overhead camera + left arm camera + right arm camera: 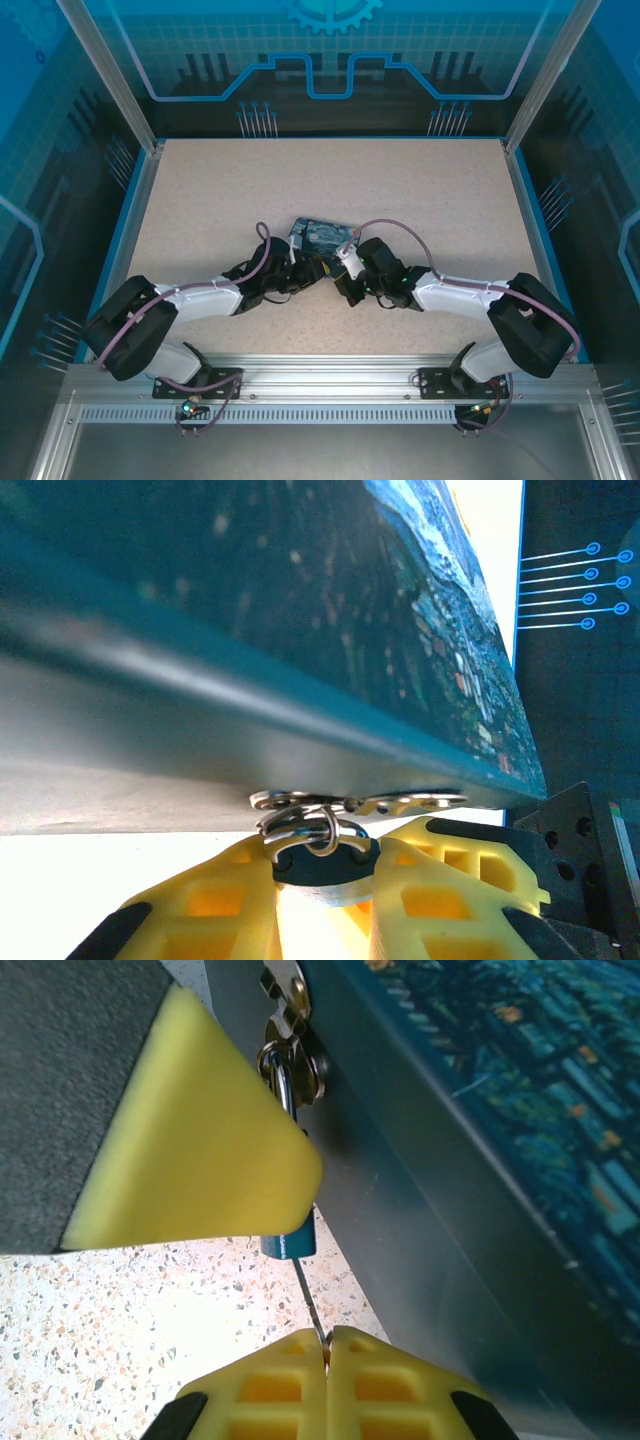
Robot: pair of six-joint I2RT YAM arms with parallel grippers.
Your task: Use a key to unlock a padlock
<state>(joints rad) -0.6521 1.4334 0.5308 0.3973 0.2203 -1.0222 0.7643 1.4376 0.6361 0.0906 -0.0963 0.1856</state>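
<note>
With the padlock hung on the near face of the box and clamped by the left gripper, the thin key, pinched in the closed right gripper, should be lined up with the keyhole and turned gently, so that it is not bent.

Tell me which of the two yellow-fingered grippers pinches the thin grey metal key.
The right gripper, shut on the thin grey metal key; the left gripper clamps the small dark padlock instead.
</note>
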